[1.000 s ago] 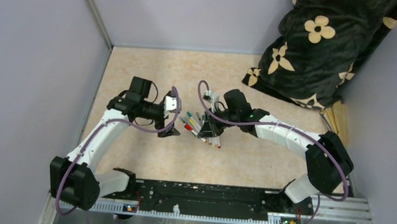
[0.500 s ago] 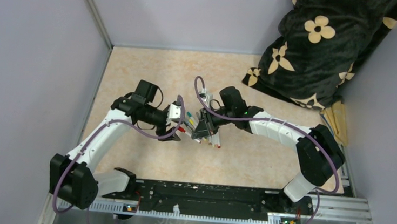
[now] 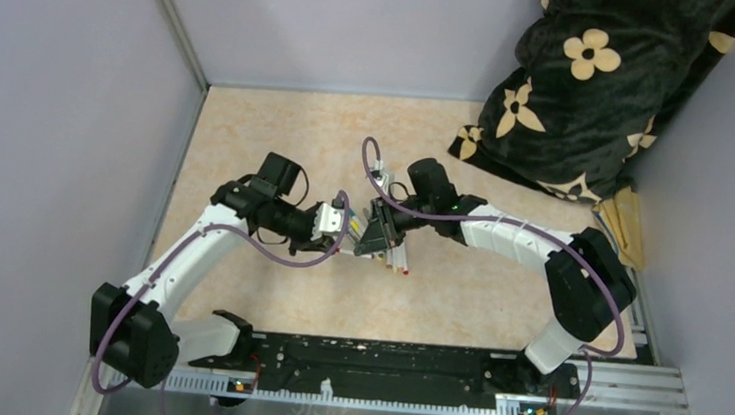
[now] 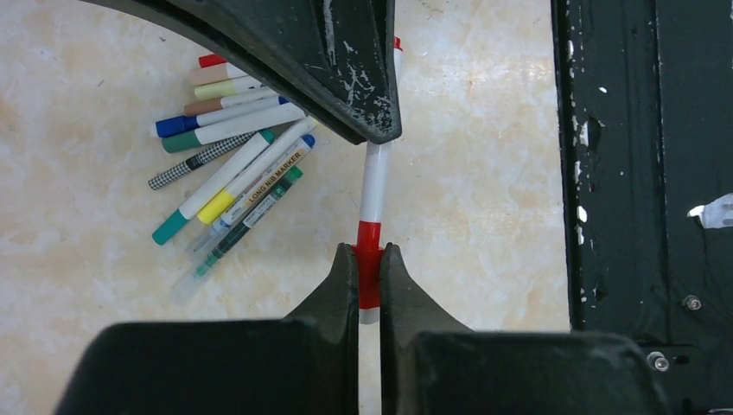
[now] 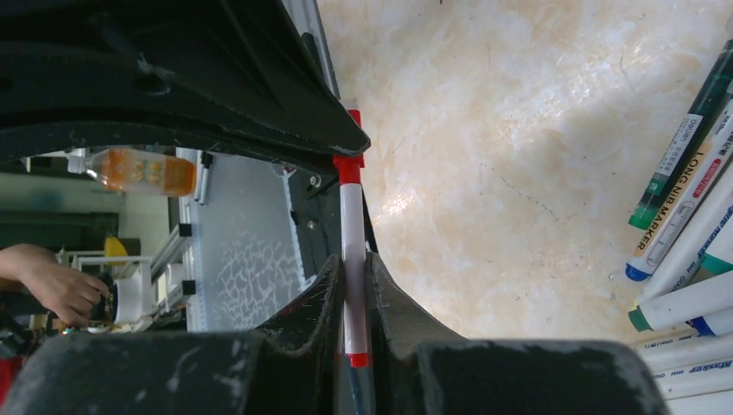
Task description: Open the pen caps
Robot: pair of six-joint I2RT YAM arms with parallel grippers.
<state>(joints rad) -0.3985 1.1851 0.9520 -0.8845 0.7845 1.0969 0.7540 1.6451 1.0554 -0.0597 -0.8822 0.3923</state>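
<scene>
Red cap [image 4: 369, 238] clamped in left end effector [image 4: 369, 259]; white barrel [image 5: 351, 216] clamped in right end effector [image 5: 353, 264]; loose pens [image 4: 233, 173] beside both.

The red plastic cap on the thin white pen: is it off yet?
No, the red plastic cap sits on the white pen barrel, pinched by the left gripper.

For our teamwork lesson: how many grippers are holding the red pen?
2. The left gripper pinches the red cap; the right gripper clamps the white barrel. No other gripper is in view.
</scene>
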